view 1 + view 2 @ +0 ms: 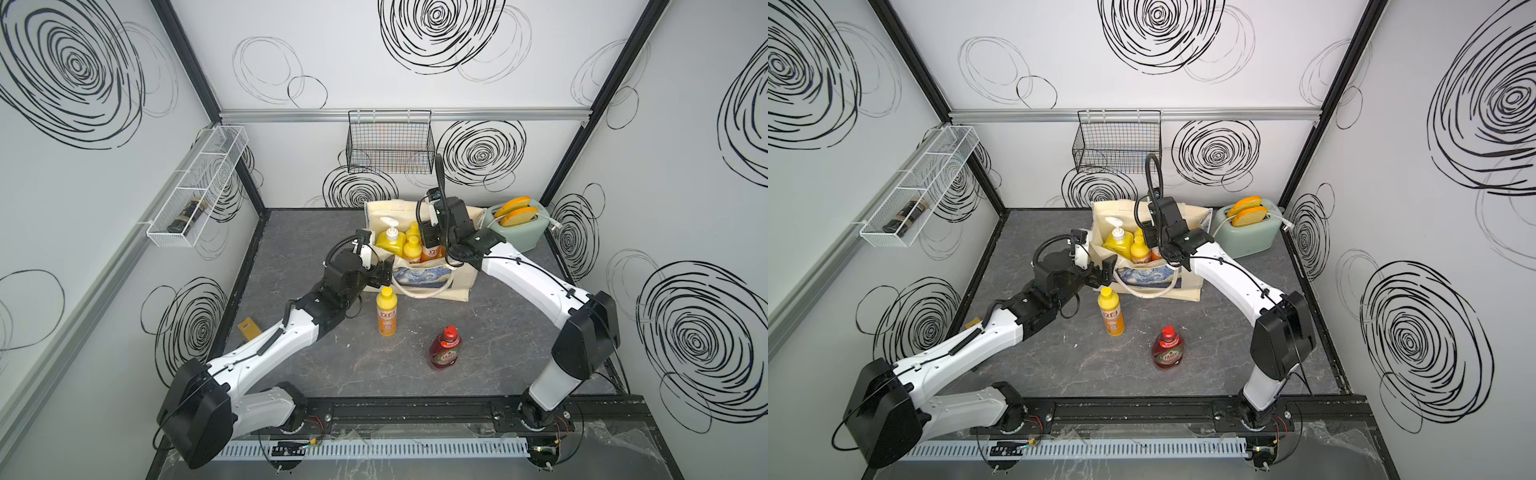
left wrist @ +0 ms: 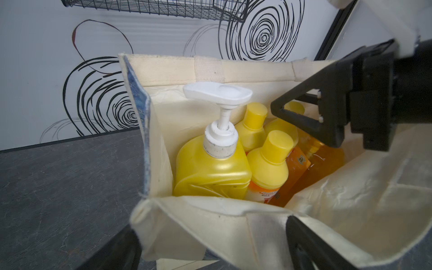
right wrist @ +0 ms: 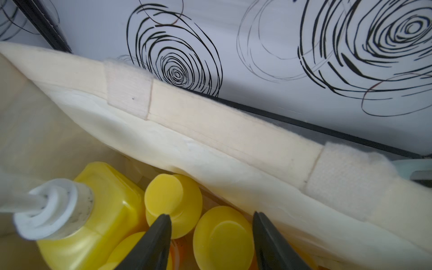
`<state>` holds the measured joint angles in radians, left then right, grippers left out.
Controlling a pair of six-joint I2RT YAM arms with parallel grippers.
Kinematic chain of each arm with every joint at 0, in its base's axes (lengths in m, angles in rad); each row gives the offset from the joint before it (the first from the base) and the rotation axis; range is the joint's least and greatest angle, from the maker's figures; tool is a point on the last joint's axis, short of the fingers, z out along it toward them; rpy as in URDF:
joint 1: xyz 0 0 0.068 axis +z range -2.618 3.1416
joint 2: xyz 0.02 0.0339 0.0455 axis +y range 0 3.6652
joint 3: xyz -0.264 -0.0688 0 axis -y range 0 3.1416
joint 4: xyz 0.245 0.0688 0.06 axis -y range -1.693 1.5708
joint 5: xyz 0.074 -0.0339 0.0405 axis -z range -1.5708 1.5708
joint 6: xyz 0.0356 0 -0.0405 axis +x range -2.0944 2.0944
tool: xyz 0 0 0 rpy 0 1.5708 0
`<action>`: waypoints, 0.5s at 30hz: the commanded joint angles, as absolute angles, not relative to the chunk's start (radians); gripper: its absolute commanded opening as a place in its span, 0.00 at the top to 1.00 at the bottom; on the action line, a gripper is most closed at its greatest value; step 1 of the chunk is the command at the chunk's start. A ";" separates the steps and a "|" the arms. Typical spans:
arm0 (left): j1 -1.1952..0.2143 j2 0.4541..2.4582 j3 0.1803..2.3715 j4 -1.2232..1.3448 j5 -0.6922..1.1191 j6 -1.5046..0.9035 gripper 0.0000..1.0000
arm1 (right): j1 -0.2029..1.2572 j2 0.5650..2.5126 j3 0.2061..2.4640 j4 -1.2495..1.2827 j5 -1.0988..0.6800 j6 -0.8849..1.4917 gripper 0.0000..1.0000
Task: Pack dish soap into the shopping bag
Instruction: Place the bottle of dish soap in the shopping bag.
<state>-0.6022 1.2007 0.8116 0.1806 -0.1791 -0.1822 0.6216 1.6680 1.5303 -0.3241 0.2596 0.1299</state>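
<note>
The cream shopping bag (image 1: 459, 282) stands upright at the back of the table, its mouth open. Inside it are a yellow white-pump bottle (image 2: 210, 163), small yellow-capped bottles (image 2: 268, 163) and a clear orange bottle (image 2: 327, 161). My right gripper (image 3: 210, 216) hangs in the bag's mouth, open, with a yellow cap (image 3: 222, 236) between its fingers and clear of them. At the bag's near left corner my left gripper (image 2: 210, 224) is open wide, and the bag's rim lies between its fingers. One small yellow bottle (image 1: 386, 311) and the red Fairy bottle (image 1: 444, 349) stand on the table in front of the bag.
A pale green toaster (image 1: 523, 232) with two bread slices stands right of the bag. A black wire basket (image 1: 390, 143) hangs on the back wall. On the left wall a white wire rack (image 1: 195, 187) holds a dark jar. A yellow card (image 1: 249, 328) lies by the left arm.
</note>
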 commanded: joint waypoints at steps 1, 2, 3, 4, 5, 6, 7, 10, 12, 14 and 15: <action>-0.613 1.179 0.816 0.193 -0.166 -0.166 0.04 | 0.610 1.592 1.580 -0.319 0.221 0.120 0.33; -0.614 1.178 0.816 0.192 -0.166 -0.167 0.04 | 0.609 1.577 1.580 -0.325 0.211 0.121 0.33; -0.614 1.179 0.816 0.192 -0.167 -0.166 0.04 | 0.609 1.565 1.580 -0.331 0.200 0.122 0.32; -0.614 1.177 0.816 0.193 -0.167 -0.168 0.04 | 0.610 1.546 1.579 -0.339 0.188 0.126 0.32; -0.614 1.176 0.816 0.193 -0.167 -0.168 0.04 | 0.611 1.526 1.574 -0.345 0.172 0.129 0.32; -0.614 1.174 0.816 0.193 -0.167 -0.168 0.04 | 0.612 1.507 1.568 -0.348 0.153 0.133 0.32; -0.614 1.173 0.814 0.192 -0.167 -0.169 0.04 | 0.612 1.481 1.556 -0.352 0.131 0.139 0.32; -0.613 1.164 0.813 0.193 -0.164 -0.169 0.04 | 0.622 1.398 1.510 -0.372 0.068 0.144 0.32; -0.613 1.158 0.812 0.195 -0.158 -0.172 0.04 | 0.637 1.335 1.468 -0.390 0.021 0.141 0.33; -0.612 1.150 0.810 0.200 -0.151 -0.176 0.04 | 0.661 1.266 1.422 -0.420 0.001 0.134 0.34; -0.612 1.148 0.808 0.201 -0.148 -0.177 0.04 | 0.673 1.238 1.403 -0.435 0.006 0.133 0.34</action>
<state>-0.6022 1.1759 0.8116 0.1734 -0.1726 -0.1822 0.6445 1.2968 1.4487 -0.3676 0.0620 0.1341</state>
